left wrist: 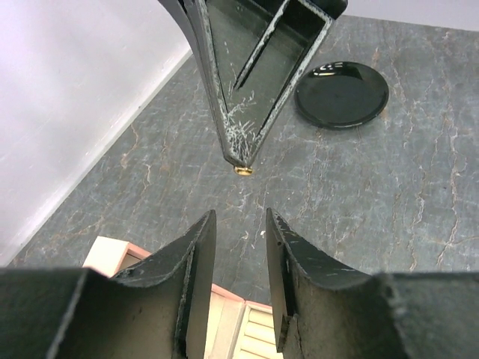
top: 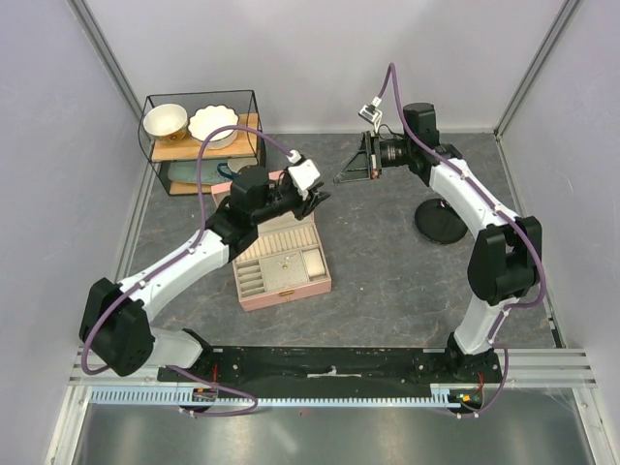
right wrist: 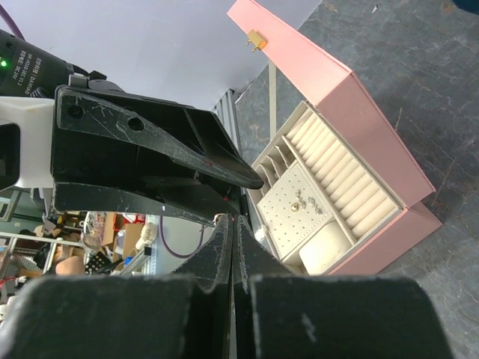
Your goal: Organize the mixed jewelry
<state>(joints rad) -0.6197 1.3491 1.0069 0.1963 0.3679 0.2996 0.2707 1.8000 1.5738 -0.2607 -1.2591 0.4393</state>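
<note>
Just at the tip of the pressed-together right end effector (left wrist: 239, 155) sits a tiny gold piece (left wrist: 243, 170); pinched or not, I cannot tell. The half-spread, empty left end effector (left wrist: 239, 218) faces it straight ahead.

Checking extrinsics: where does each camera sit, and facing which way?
Top external: high behind the robot, looking down; left arm, right arm show.
Left wrist: faces right hand, gold piece at its tip, black disc beyond; own fingers below.
Right wrist: faces left hand, open pink box; own shut fingers.
Shared by wrist views: pink box.
</note>
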